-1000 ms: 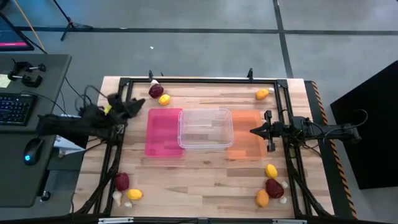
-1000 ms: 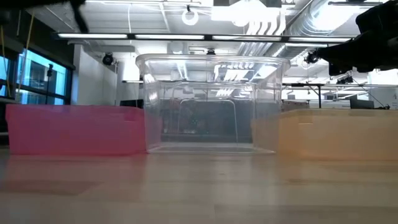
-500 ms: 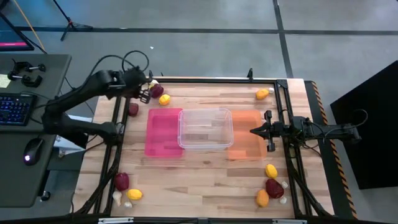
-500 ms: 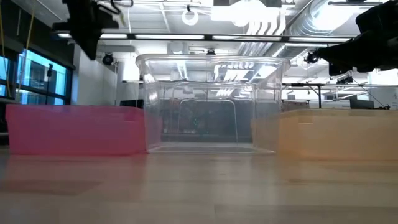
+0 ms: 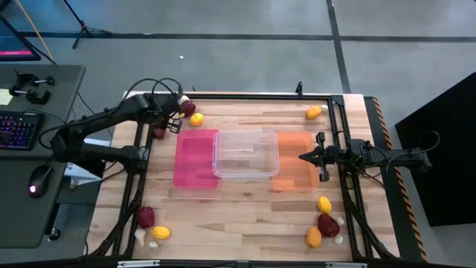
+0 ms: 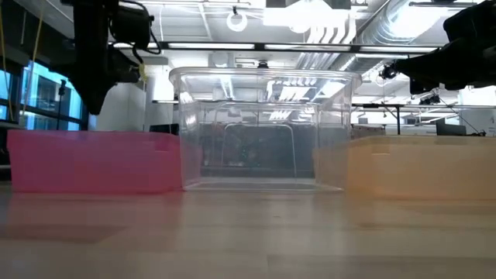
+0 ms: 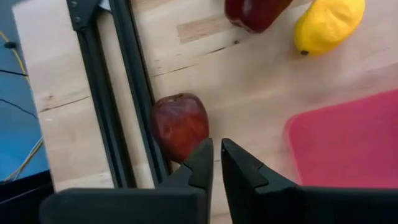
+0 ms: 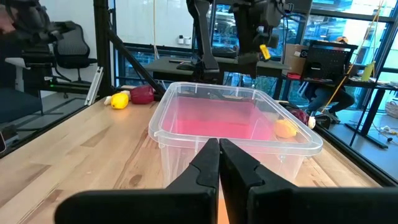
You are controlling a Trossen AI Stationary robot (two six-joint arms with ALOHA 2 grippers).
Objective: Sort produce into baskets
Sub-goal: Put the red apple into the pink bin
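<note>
My left gripper (image 5: 172, 123) (image 7: 217, 163) is shut and empty above the table's far left part. It hovers right beside a dark red lump (image 5: 158, 132) (image 7: 180, 124) that lies on the wood against the black frame rail (image 7: 134, 112). I cannot tell whether a fingertip touches the lump. Another dark red lump (image 5: 187, 109), a yellow oval (image 5: 197, 118) and a whitish bulb (image 5: 184, 97) lie farther off. The pink tray (image 5: 195, 158), the clear tray (image 5: 246, 154) and the orange tray (image 5: 294, 171) stand side by side at mid-table. My right gripper (image 5: 301, 157) (image 8: 219, 155) is shut and empty over the orange tray.
Produce lies in clusters at the near left (image 5: 146, 217) and near right (image 5: 328, 224). One yellow oval (image 5: 314, 112) lies at the far right. A black frame rail (image 5: 141, 149) runs round the table. A desk with a keyboard (image 5: 18, 130) stands to the left.
My left arm has swung up from a folded pose at the table's left edge and out toward the far left corner. It has then gone down and a little nearer, toward the dark red lump beside the rail. My right arm has kept still.
</note>
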